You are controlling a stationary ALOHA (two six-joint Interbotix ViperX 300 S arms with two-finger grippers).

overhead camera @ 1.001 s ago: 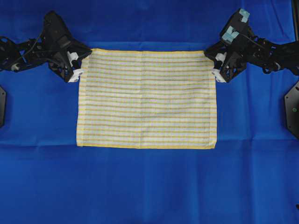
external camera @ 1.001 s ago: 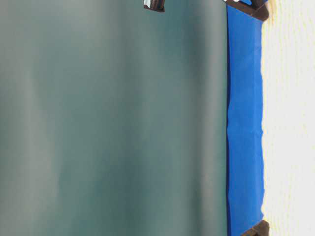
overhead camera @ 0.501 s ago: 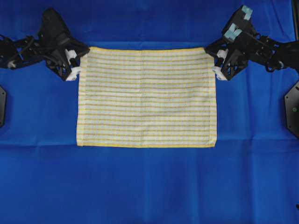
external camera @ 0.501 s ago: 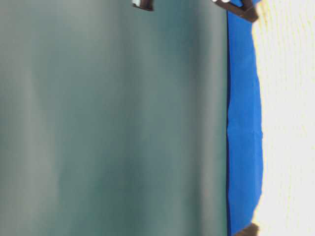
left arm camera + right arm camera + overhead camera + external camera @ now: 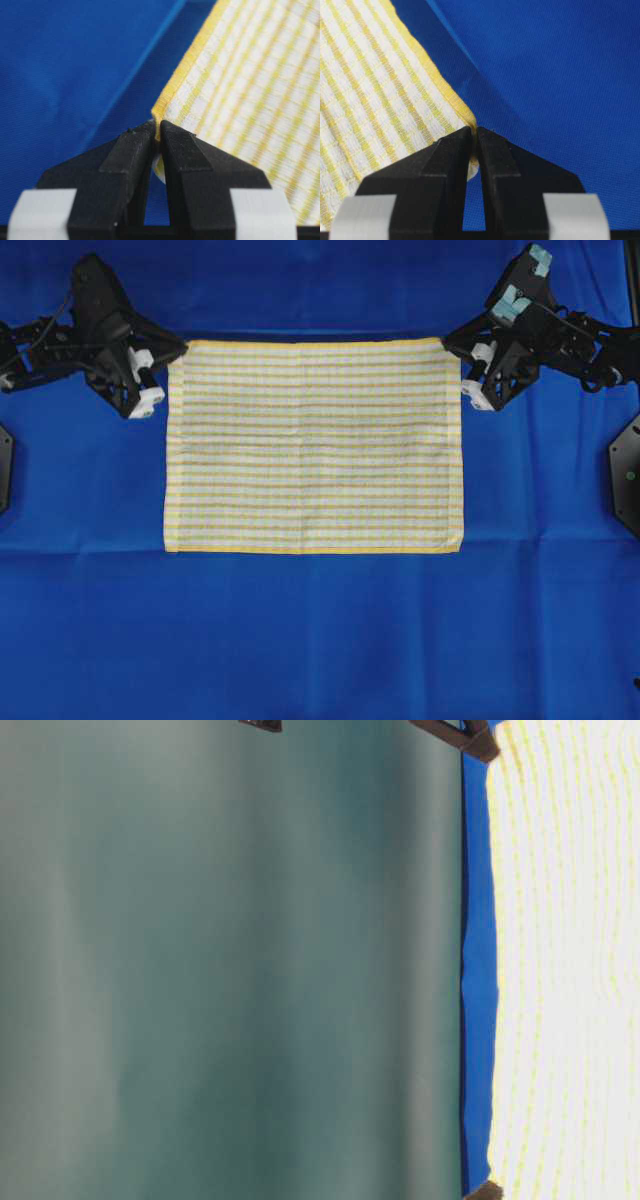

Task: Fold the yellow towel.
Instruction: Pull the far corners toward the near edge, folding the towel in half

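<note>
Thin white cloth towel with yellow stripes (image 5: pixel 314 445) spread on blue cloth (image 5: pixel 320 640), unfolded; left gripper (image 5: pixel 156 137), right gripper (image 5: pixel 474 131) each pinch far corner, lifted; whole fold remains

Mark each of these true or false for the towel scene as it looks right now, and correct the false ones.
1. The left gripper is shut on a corner of the yellow towel. True.
2. The right gripper hangs open above the towel. False: it is shut on the towel's other far corner.
3. The towel is already folded in half. False: in the overhead view it is still one spread-out rectangle.
4. The towel lies on a blue cloth. True.
5. Both grippers hold corners along the same edge. True.
</note>
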